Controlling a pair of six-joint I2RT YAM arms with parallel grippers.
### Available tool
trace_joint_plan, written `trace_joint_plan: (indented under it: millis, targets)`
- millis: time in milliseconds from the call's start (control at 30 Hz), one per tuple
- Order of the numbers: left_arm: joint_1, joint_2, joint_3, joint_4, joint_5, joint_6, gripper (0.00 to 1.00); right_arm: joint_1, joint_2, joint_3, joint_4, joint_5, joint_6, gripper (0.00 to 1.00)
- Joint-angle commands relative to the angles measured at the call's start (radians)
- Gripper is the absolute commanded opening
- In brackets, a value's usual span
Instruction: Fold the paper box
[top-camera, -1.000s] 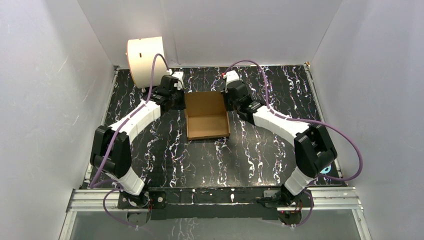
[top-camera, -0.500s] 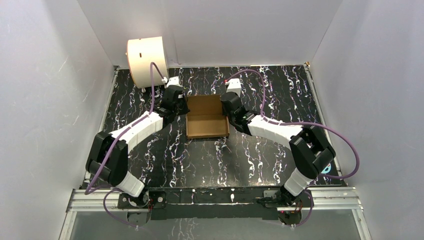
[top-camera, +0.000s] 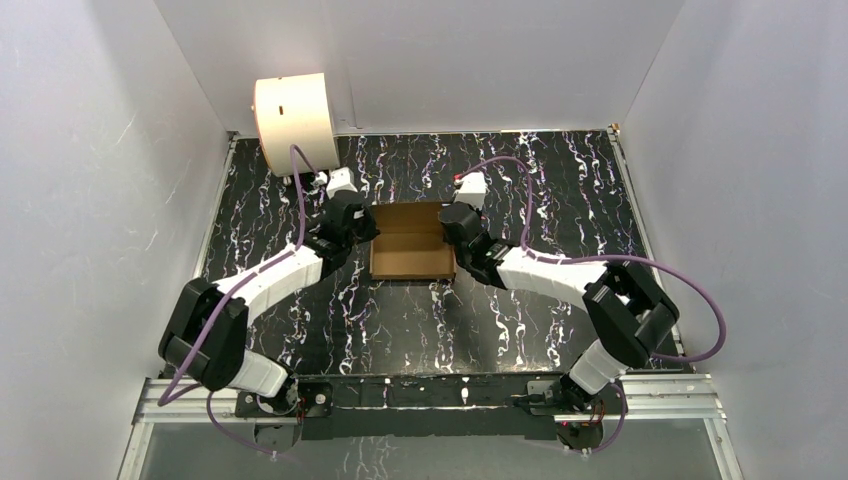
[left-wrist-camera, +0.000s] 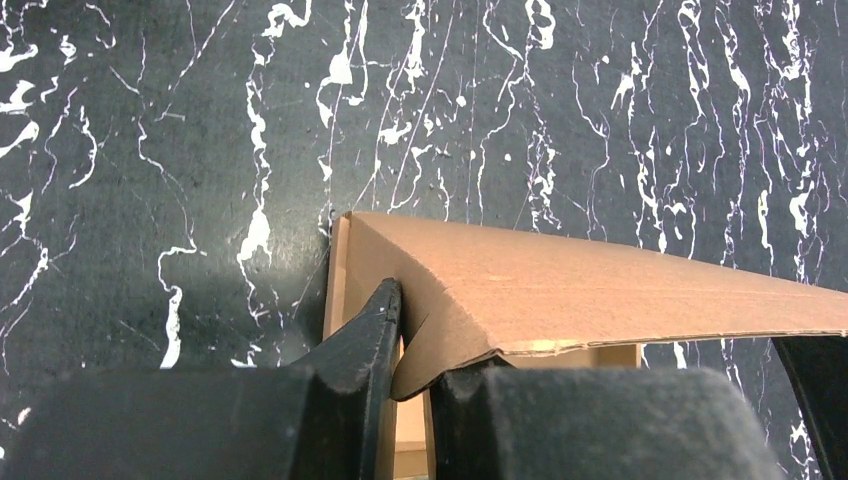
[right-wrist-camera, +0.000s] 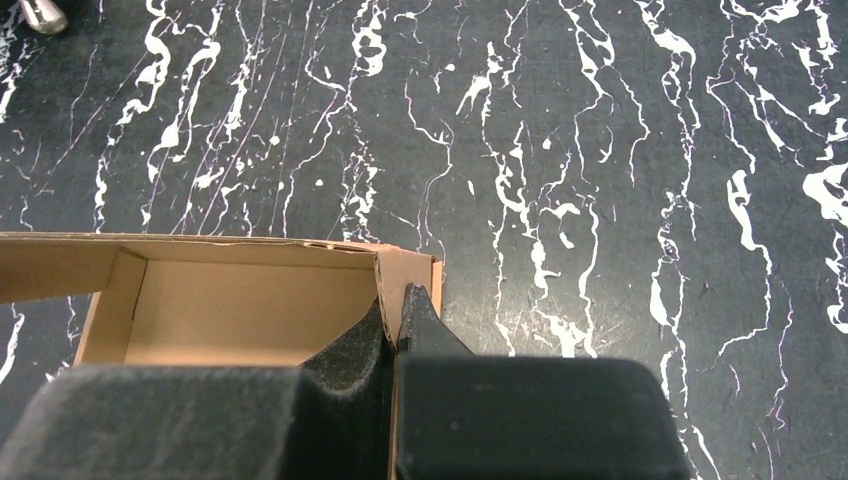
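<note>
Top external view: the paper box (top-camera: 411, 243) is lying open side up near the middle of the table (top-camera: 570, 180), a little toward its far edge, with one arm reaching in on each side.
Box shape: its side walls are standing up, and in the left wrist view a broad flap is slanting across, not yet lying flat or tucked.
Left gripper (left-wrist-camera: 425, 345): it is clenching on the side tab at the left end of the raised lid flap, one finger outside the cardboard and one inside.
Right gripper (right-wrist-camera: 398, 310): it is pinching the side tab at the right end of the lid flap, fingers pressed together with the thin card between them.
Risk of tearing: both grips are biting close to die-cut corners, so a pull across the fold line is likely risking a rip or a stray crease.
Risk of slipping: each pinch is catching only a narrow side tab, so a quick swing is probably letting the card slide out.
Risk of twisting: if the two arms are moving unevenly, the shallow box is likely skewing and its tabs missing their slots.
Risk of sliding: nothing but the two grips is pinning the box, so a sideways push is probably shoving it across the table.
Drum (top-camera: 292, 118): it is standing at the far left corner, well apart from the box, though the left arm's cable is looping just beside it and might be snagging there.
</note>
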Motion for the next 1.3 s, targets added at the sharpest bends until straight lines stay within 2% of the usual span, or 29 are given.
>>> trace_joint_plan:
  millis: [0,533,867,1267]
  targets:
    - [-0.02,-0.073,-0.077,0.011,-0.009,-0.063,0.08,0.018,-0.051,-0.053,0.051,0.023,0.04,0.04]
    - [-0.03,-0.196,-0.357,0.113,0.016,-0.101,0.11,0.061,-0.129,-0.247,0.127,0.029,0.094,0.07]
    - [-0.03,-0.178,-0.339,0.108,0.02,-0.091,0.12,0.064,-0.096,-0.215,0.114,0.027,0.141,0.08]
    - [-0.031,-0.205,-0.428,0.136,0.02,-0.093,0.2,0.064,-0.132,-0.388,0.249,-0.009,0.127,0.15]
